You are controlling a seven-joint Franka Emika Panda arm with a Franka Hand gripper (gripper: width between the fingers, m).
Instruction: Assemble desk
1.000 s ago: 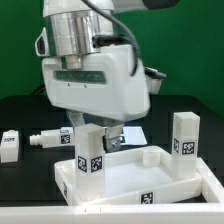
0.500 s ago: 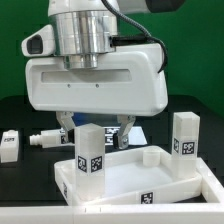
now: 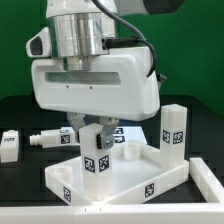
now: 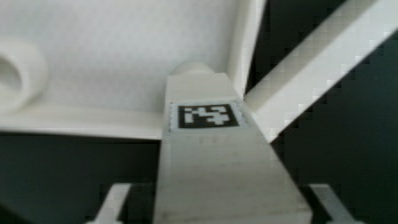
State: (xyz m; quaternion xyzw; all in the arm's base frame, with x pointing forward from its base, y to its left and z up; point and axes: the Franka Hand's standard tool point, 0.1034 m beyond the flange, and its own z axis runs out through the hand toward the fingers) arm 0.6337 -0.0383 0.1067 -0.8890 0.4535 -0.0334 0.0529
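While leg (image 3: 95, 160) stands upright in desk top (image 3: 125, 173) | claw (image 3: 95, 135) straddles its upper end | clamped

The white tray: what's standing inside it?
Two white tagged legs stand inside the tray, with the gripper straddling the top of one, beside a round ring. The leg and gripper hide the tray floor behind them.

One desk top (image 3: 125, 176) and four legs (image 3: 95, 152) (image 3: 172, 130) (image 3: 48, 140) (image 3: 8, 146).

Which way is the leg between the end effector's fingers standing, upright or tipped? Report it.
Upright: the leg stands vertical at the desk top, its sides parallel to the fingers of the end effector flanking it.
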